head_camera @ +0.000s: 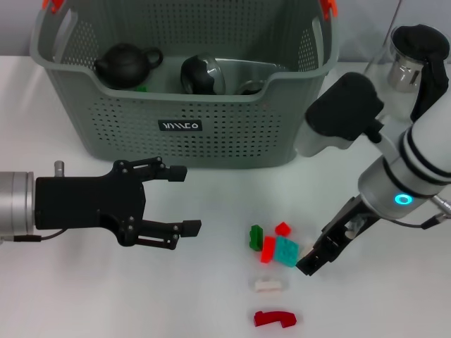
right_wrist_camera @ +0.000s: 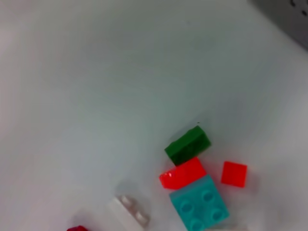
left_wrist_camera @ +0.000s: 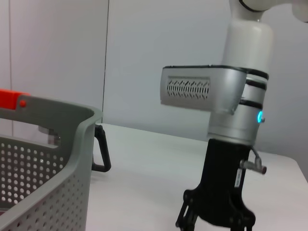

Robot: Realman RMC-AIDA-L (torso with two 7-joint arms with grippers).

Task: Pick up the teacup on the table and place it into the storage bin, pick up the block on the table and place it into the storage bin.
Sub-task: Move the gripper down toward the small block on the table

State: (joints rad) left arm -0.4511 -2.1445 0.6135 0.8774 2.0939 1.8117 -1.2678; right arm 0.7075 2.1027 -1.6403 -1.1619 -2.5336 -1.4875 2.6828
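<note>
While the left gripper (head_camera: 180, 199) hangs wide open and empty by the storage bin (head_camera: 190, 113), the right gripper (head_camera: 315, 258), its opening unclear, sits just beside the teal block (head_camera: 287, 251), on its right

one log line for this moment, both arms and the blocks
left gripper: open, idle before storage bin | right gripper: low beside teal block | blocks: on table | teapot: in bin

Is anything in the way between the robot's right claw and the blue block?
Yes, a pale block. The right gripper sits right beside the teal block, on the side away from the red block and green block.
</note>
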